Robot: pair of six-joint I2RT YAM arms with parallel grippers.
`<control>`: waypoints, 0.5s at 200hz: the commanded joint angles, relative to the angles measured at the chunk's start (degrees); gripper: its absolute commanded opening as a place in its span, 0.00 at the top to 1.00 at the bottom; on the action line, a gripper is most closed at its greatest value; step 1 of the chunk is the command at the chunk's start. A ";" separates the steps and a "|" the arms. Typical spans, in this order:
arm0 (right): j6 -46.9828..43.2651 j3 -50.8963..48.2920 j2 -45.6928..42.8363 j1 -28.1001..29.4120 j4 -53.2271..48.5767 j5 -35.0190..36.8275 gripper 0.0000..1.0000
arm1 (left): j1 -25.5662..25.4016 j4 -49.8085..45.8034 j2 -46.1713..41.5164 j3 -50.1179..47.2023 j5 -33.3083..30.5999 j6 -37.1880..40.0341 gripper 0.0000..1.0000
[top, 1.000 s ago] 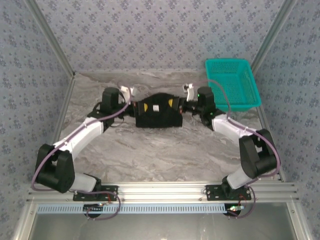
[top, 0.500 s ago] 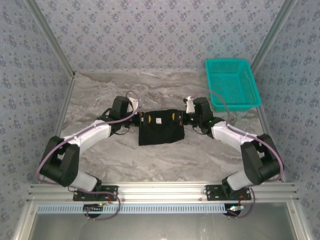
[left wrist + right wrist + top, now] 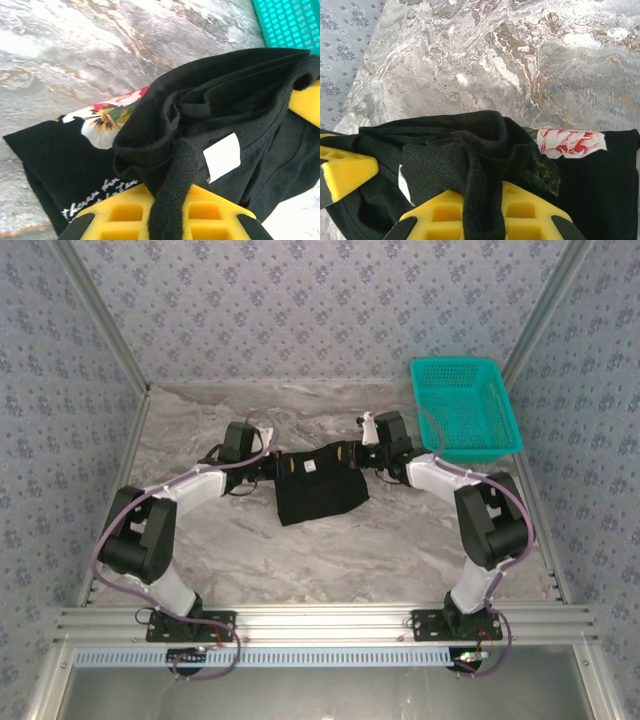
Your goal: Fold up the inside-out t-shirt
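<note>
The inside-out t-shirt [image 3: 318, 490] is a black, bunched rectangle in the middle of the marble table, its top edge stretched between my two grippers. My left gripper [image 3: 283, 467] is shut on the shirt's left upper corner, where a black fold [image 3: 165, 150] runs between the yellow fingers [image 3: 125, 215]. A white label [image 3: 221, 156], the floral print [image 3: 107, 117] and white lettering [image 3: 92, 199] show there. My right gripper [image 3: 350, 456] is shut on the right upper corner, with a ridge of cloth [image 3: 470, 150] between its yellow fingers [image 3: 530, 210] and the print [image 3: 570, 142] beside it.
A teal mesh basket [image 3: 465, 405] stands at the back right, close behind the right wrist, and its corner [image 3: 292, 22] appears in the left wrist view. Patterned walls enclose the table on three sides. Bare marble [image 3: 300, 560] lies between the shirt and the arm bases.
Both grippers kept their hold on the shirt's top edge, came toward the near side, then shifted back toward the far side. The cloth now lies longer below them.
</note>
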 commanded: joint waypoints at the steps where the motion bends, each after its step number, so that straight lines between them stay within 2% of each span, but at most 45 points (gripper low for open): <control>1: -2.57 4.99 4.70 -0.89 -2.10 0.08 1.00 | 1.04 2.05 3.58 2.43 -0.84 1.32 0.93; 15: -3.21 8.91 8.51 -1.21 -2.92 0.38 0.99 | 1.08 2.35 6.38 3.95 -1.31 1.70 0.86; 31: -3.96 12.20 12.72 -1.48 -3.62 0.94 0.94 | 1.34 2.35 9.67 5.89 -3.26 1.74 0.84; 51: -4.98 16.26 17.49 -1.71 -5.31 1.39 0.85 | 2.52 2.46 12.01 6.98 -5.08 0.14 0.76; 77: -7.57 21.78 20.81 -2.30 -11.17 4.03 0.71 | 3.02 1.53 11.20 6.25 -7.33 0.10 0.64; 100: -8.49 24.57 21.72 -3.32 -14.59 4.92 0.64 | 3.02 0.56 9.52 5.08 -9.47 0.29 0.55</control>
